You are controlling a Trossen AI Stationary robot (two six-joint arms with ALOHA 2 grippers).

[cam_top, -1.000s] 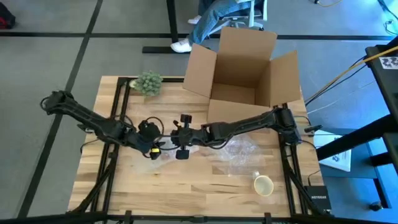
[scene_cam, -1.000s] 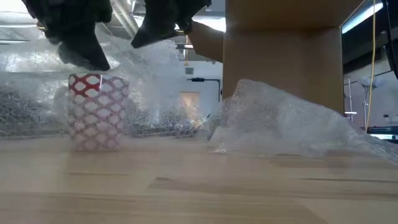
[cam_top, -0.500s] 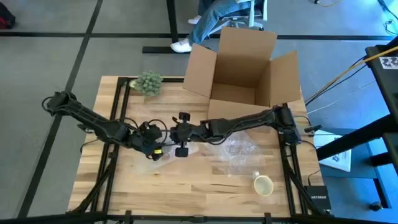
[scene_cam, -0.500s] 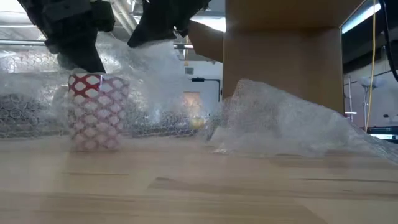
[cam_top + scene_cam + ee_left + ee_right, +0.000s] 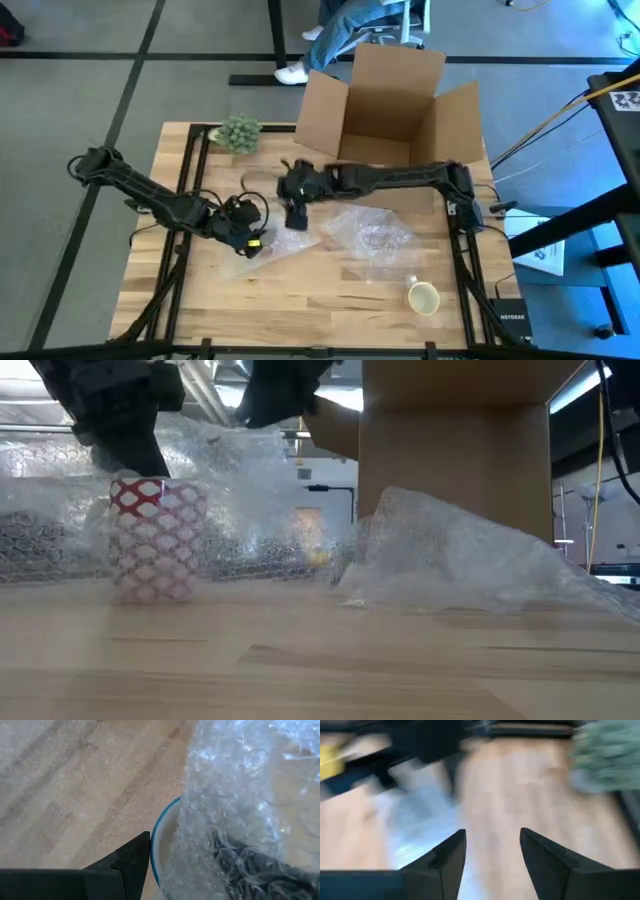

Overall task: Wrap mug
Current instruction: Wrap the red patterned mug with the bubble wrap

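A red-and-white patterned mug (image 5: 155, 545) stands upright on the table, left of centre, with a sheet of bubble wrap (image 5: 365, 235) draped over it and trailing across the wood toward the right. My left gripper (image 5: 246, 240) sits on top of the mug, open astride its rim. My right gripper (image 5: 298, 212) hangs open over bare wood between the mug and the cardboard box, with nothing between its fingers (image 5: 492, 845). My left gripper comes at the mug from above. One finger (image 5: 132, 860) stands outside the blue-edged rim (image 5: 156, 845). A dark shape seen through the bubble wrap (image 5: 235, 865) inside the mug looks like the other finger. The mug stays upright on the table.
An open cardboard box (image 5: 390, 120) stands at the far edge. A green plant ball (image 5: 238, 132) lies at the far left. A cream mug (image 5: 423, 297) stands near the front right. Crumpled bubble wrap (image 5: 470, 560) rises at the right in the low view.
My right gripper has gone from beside the mug toward the table's far edge and the box, turning as it went. My left gripper has come down a little onto the mug. The wrap stays draped over the mug.
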